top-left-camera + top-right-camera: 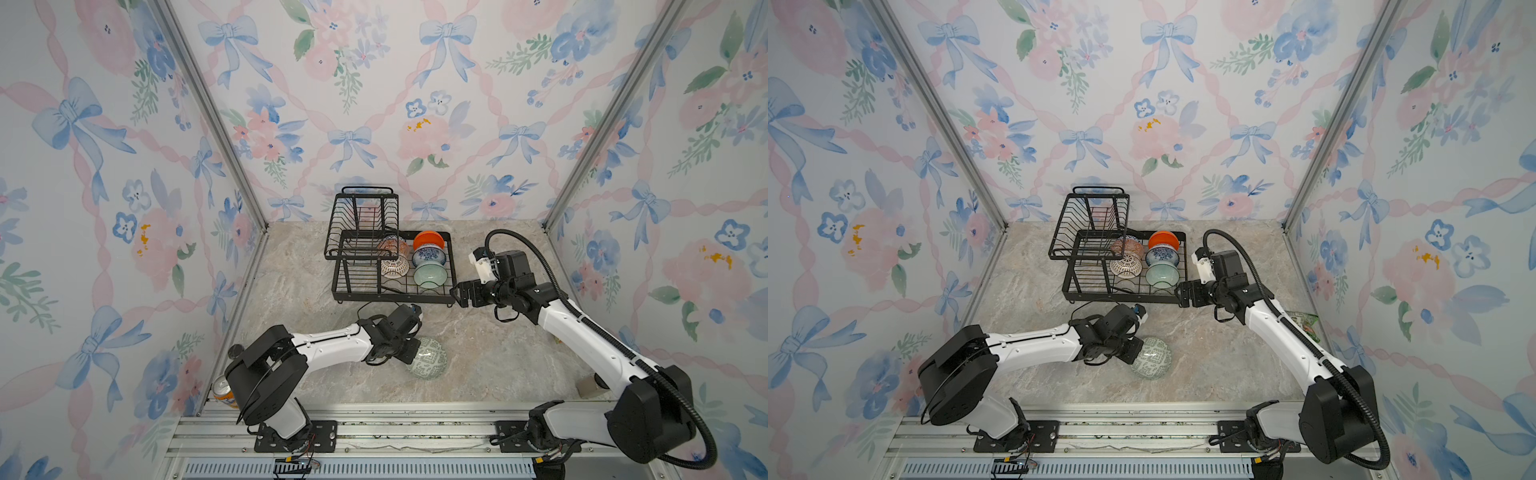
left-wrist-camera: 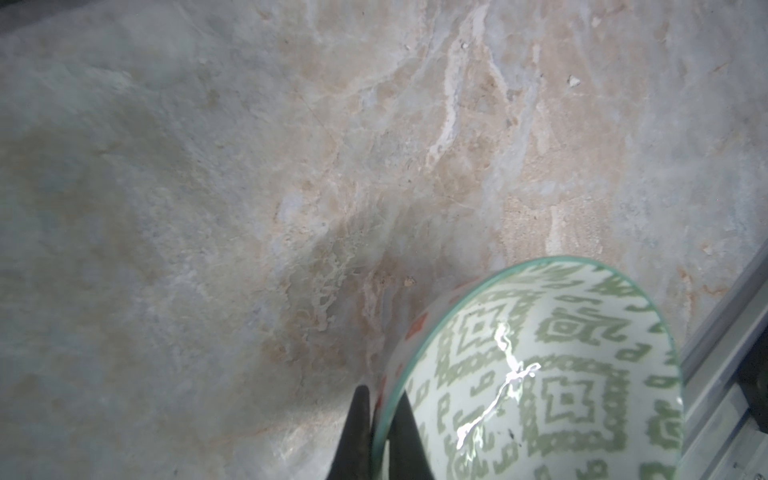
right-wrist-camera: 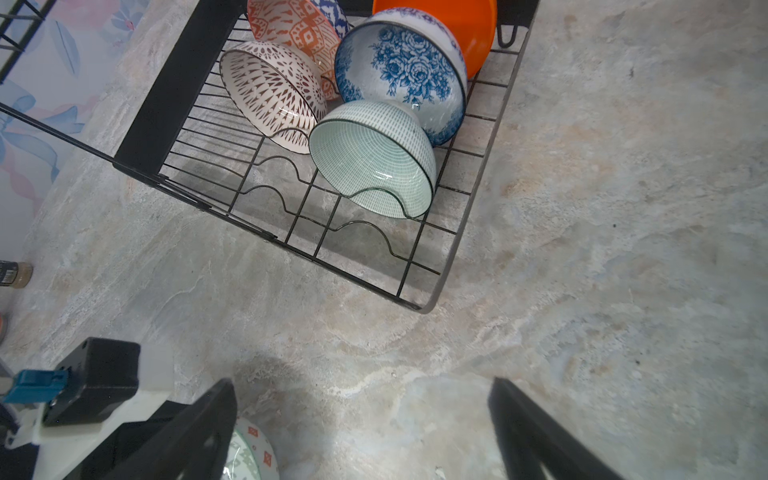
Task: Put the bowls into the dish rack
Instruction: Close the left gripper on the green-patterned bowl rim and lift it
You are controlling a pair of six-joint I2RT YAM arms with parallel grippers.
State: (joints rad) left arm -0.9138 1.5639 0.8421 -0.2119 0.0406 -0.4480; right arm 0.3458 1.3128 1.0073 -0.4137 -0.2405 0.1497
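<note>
L end effector (image 2: 382, 392) pinched on grey-green bowl (image 2: 540, 374) rim, prob to stand it edge-up in a slot; R end effector (image 3: 361, 382) wide, empty, near dish rack (image 1: 395, 297).

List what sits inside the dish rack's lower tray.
Five bowls on edge: orange bowl, blue floral bowl, mint bowl, red-orange patterned bowl, brown lattice bowl. The upper basket partly covers the patterned one.
</note>
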